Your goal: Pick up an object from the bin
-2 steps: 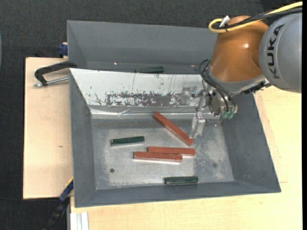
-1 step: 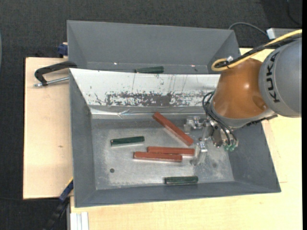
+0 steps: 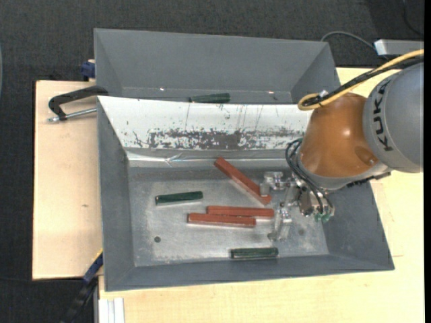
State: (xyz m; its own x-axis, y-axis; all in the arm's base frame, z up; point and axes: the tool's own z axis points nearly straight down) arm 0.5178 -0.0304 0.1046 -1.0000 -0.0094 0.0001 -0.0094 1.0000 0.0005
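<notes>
The gripper (image 3: 277, 208) stands released at the right of the bin (image 3: 113, 200) floor, jaws spread near-to-far, and two of the three red bars (image 3: 232, 215) lie just left of it, long axis left-right, their right ends between the jaws.

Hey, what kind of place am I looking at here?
Most likely a robotics lab's grasping test cell: a KUKA arm with a two-finger gripper reaches into a grey metal bin holding loose red-brown bars and dark green bars.
</notes>
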